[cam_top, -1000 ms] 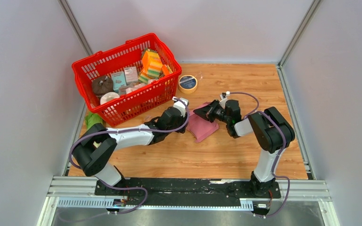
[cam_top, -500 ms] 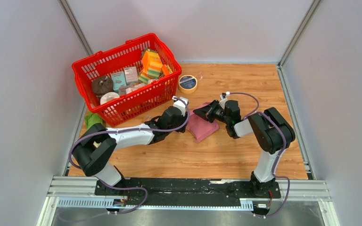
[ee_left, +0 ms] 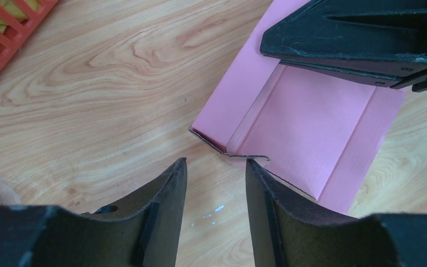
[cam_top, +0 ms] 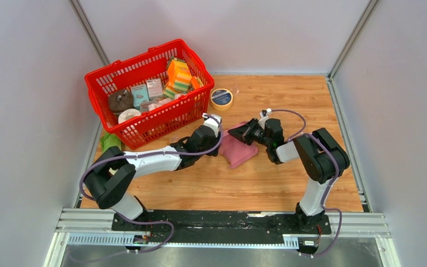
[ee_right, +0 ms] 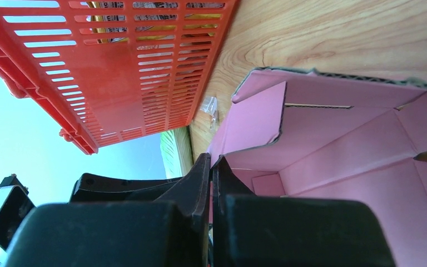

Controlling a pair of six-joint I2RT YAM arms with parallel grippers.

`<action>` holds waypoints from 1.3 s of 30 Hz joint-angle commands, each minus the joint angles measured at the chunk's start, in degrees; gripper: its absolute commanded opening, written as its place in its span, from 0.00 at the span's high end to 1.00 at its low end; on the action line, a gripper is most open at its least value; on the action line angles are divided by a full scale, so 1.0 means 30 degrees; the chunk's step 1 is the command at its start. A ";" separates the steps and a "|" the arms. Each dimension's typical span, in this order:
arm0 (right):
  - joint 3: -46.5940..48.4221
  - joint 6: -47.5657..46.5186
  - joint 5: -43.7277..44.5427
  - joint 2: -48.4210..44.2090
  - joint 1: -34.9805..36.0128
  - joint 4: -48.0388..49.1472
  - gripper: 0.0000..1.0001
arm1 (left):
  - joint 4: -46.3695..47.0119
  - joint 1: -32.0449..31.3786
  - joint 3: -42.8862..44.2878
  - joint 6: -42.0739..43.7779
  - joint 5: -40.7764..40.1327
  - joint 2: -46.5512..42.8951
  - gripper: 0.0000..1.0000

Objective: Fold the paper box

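Clearly the folding is only partly done. The paper box lies about in the middle of the tabletop, between the two arms, and it is not a closed box yet. It is an open pink card with creases pressed into it. In the right wrist view some panels stand up like low walls and one notched flap rises at the side towards the red basket. The wide middle panel rests flat on the wood, and the inside is fully open to the camera.

The right tool has its fingers pressed together at the far part of the card. It appears to pinch a thin edge of the card there, though the contact itself is hard to see. The left tool stands about half wide, with nothing between its fingers. It hovers just beside the notched corner of the card on the near left, apart from it.

I judge that most of the work is left: the other walls must be raised, the flaps tucked in and the box closed. The basket in the far left corner and the tape roll near the far edge play no part.
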 commanded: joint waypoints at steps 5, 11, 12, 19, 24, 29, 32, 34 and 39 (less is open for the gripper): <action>-0.0555 0.0508 -0.0107 -0.0756 0.0344 -0.1408 1.00 | 0.0010 0.0138 -0.1389 -0.0875 0.0340 -0.3901 0.50; -0.0791 0.2180 0.0714 -0.0814 0.0080 -0.0704 1.00 | 0.1238 0.0109 -0.2855 -0.1256 0.3065 -0.5455 0.54; -0.0762 0.2559 0.0803 -0.0873 0.0021 -0.0820 1.00 | 0.1502 0.0109 -0.2975 -0.1227 0.3416 -0.5543 0.54; -0.0585 0.2885 0.1711 -0.1867 -0.0096 -0.2606 1.00 | 0.0954 -0.1530 -0.0987 0.0411 0.3718 -0.3704 0.63; -0.0672 0.3849 0.1624 -0.1986 -0.0155 -0.2639 1.00 | 0.0683 -0.2263 0.0247 0.1905 0.2223 -0.2265 0.71; -0.0966 0.4904 0.2325 -0.2396 -0.0156 -0.2491 1.00 | 0.1151 -0.2615 0.0453 0.2932 0.1282 -0.0712 0.78; -0.1113 0.5315 0.2619 -0.2543 -0.0184 -0.2257 1.00 | 0.1795 -0.2907 0.0248 0.3166 0.0872 -0.0126 0.81; -0.1084 0.5667 0.2679 -0.2660 -0.0155 -0.2140 1.00 | 0.2263 -0.2967 0.0276 0.3314 0.0433 0.0632 0.84; -0.1084 0.6048 0.2738 -0.2573 -0.0126 -0.1936 1.00 | 0.2471 -0.2967 0.0686 0.3286 -0.1118 0.2333 0.94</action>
